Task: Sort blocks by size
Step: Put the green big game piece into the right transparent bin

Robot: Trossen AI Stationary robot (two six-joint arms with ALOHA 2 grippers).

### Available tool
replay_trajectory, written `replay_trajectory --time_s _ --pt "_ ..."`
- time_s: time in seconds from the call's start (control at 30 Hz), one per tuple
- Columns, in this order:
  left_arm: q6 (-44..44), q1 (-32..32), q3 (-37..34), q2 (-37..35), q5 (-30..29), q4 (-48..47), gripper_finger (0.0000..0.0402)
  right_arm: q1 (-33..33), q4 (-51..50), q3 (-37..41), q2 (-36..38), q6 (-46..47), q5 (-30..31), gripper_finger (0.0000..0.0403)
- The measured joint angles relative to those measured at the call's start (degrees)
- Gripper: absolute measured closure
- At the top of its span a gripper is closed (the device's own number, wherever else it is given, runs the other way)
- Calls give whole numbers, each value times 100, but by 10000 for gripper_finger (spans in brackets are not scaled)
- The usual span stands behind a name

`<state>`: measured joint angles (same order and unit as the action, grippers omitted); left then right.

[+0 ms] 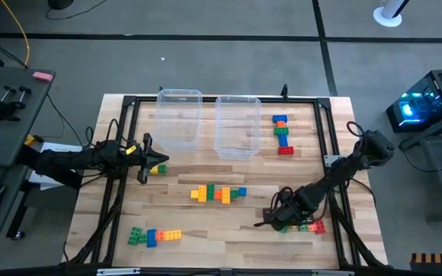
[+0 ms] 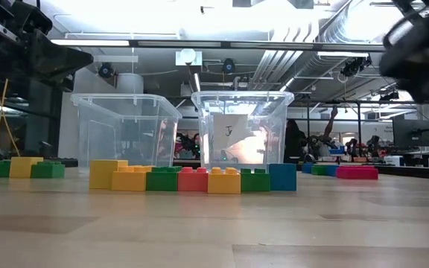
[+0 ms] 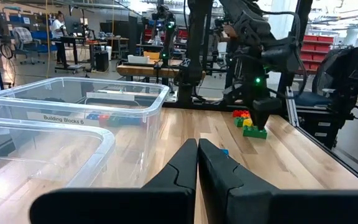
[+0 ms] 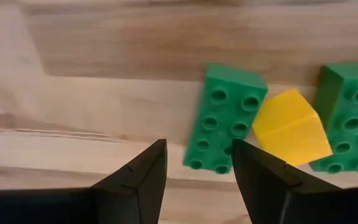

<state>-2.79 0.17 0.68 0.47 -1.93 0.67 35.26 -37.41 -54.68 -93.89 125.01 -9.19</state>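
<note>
We see the right gripper [image 4: 194, 165], fingers spread, over a green block [image 4: 224, 117] near the table's [image 1: 206, 222] front right; its yellow neighbour is wholly in view; left gripper [image 3: 197, 163] pressed together

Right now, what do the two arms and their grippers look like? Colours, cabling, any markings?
Both arms are dark, matte and jointed, with loose black cables looping beside them. The left gripper carries a small yellow marking near its wrist; its fingers are black, smooth and wedge-shaped. The right gripper has the same black tapered fingers. A green indicator light glows on the right arm's wrist in the left wrist view.
</note>
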Motion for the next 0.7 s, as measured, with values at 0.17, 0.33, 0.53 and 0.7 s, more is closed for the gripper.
replay_trajectory --time_s 0.17,0.33,0.53,0.7 --pt "0 -1 -1 0 0 -1 398 3 48 -2 -63 11 -45 226" --pt "0 0 -2 0 0 2 398 3 -261 -2 -61 -35 -77 226" --pt "0 1 -1 0 0 2 398 3 -226 -19 -57 -93 -25 226" --pt "0 1 0 0 0 -1 398 3 -992 -440 -57 -344 273 226"
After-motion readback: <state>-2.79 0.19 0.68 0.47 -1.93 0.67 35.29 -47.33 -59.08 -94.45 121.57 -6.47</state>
